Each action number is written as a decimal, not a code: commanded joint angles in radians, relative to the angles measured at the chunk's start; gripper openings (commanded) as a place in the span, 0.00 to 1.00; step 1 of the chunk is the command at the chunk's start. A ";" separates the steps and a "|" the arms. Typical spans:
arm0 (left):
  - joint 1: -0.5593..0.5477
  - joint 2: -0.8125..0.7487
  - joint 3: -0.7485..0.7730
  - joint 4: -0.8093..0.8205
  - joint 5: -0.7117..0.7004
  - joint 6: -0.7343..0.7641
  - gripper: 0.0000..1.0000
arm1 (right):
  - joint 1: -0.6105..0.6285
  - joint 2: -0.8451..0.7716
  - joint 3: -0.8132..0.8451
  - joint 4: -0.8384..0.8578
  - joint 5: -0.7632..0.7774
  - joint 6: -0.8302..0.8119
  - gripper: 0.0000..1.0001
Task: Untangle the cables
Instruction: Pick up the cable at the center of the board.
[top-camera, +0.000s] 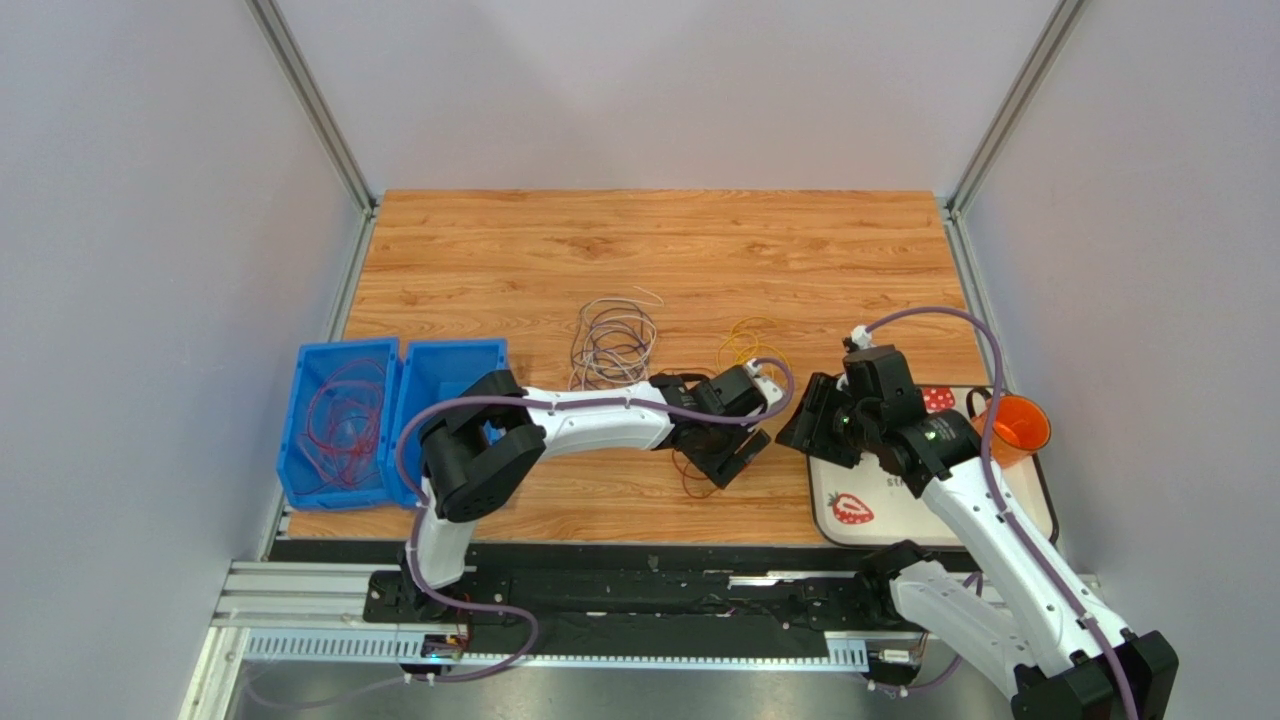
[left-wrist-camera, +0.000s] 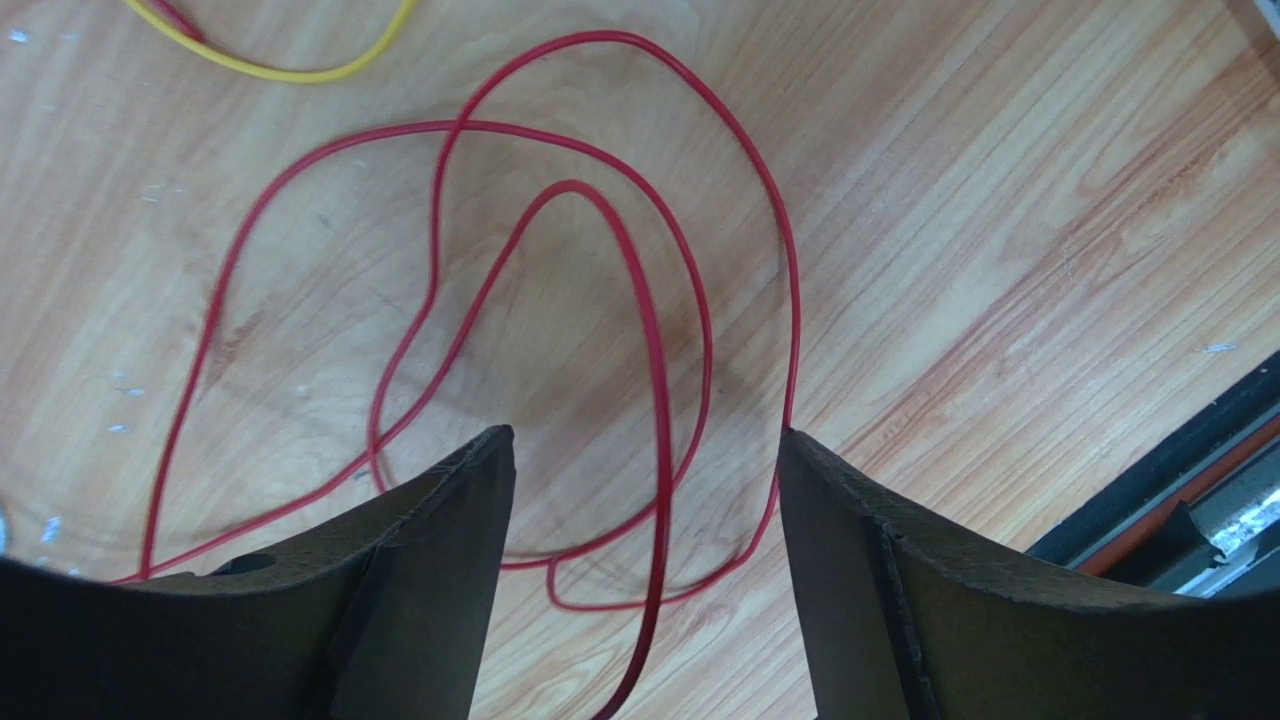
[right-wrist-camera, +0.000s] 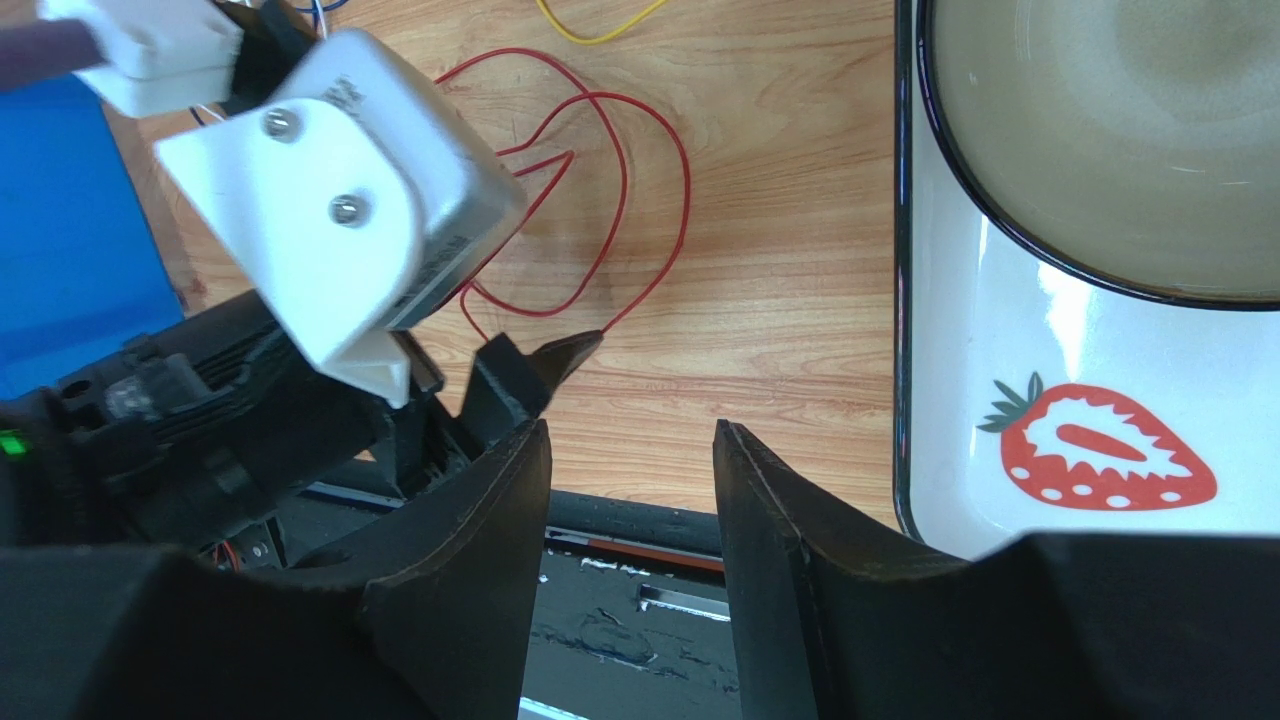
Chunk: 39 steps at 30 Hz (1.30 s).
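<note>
- Here the red cable (left-wrist-camera: 658, 390) lies loose by the tabletop's (top-camera: 676, 255) near edge; we judge it light, limp, slippery.
- Left gripper (left-wrist-camera: 646, 447) is open astride one strand, our likely hold; right gripper (right-wrist-camera: 628, 438) is open, empty.

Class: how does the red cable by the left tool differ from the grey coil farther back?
The red cable sprawls in a few wide loops; the grey coil is a tighter bundle of many turns. The red cable lies beneath the left tool; the grey coil has no tool over it. Both are thin wires lying on the table.
</note>
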 joint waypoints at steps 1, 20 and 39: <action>-0.019 0.028 0.021 0.042 0.016 -0.038 0.75 | -0.002 -0.003 0.002 0.012 0.002 -0.001 0.48; -0.025 -0.001 0.019 0.059 0.073 -0.069 0.74 | -0.002 0.012 -0.008 0.022 0.005 -0.006 0.48; -0.125 0.094 0.070 -0.011 -0.143 -0.163 0.23 | -0.002 -0.008 -0.016 0.021 0.001 0.001 0.48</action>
